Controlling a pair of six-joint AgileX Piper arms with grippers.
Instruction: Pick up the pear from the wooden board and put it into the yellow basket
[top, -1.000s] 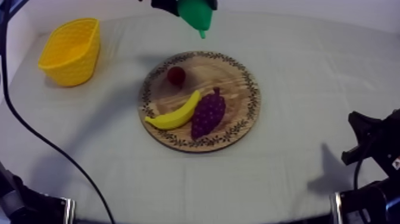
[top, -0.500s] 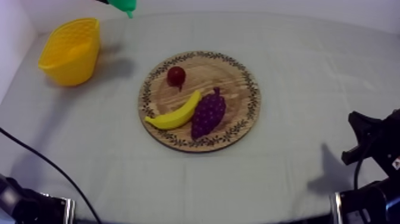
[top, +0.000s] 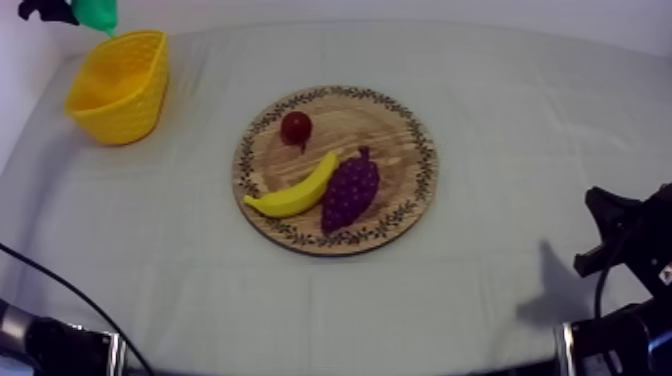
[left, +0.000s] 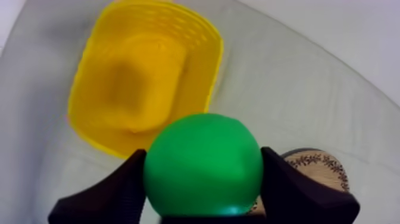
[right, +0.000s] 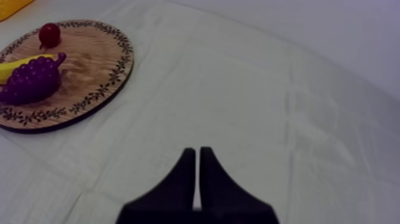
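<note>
The green pear (top: 98, 13) hangs high above the table's far left corner, held by my left gripper (top: 88, 14), just beyond the yellow basket (top: 118, 85). In the left wrist view the pear (left: 203, 164) sits between the two black fingers (left: 113, 192), with the basket (left: 143, 77) below and slightly ahead of it. The round wooden board (top: 400, 150) lies mid-table. My right gripper (right: 197, 156) rests low at the right, fingers together over bare cloth, and shows in the top view as a black shape (top: 612, 232).
On the board lie a banana (top: 295, 190), a bunch of grapes (top: 350, 190) and a small red fruit (top: 296, 127). The right wrist view shows the board (right: 95, 65) with the grapes (right: 33, 80) and red fruit (right: 49, 34). Open cloth surrounds the board.
My left gripper has carried the pear leftward, from above the board's far edge to beside the basket's far end. The right arm has not moved.
</note>
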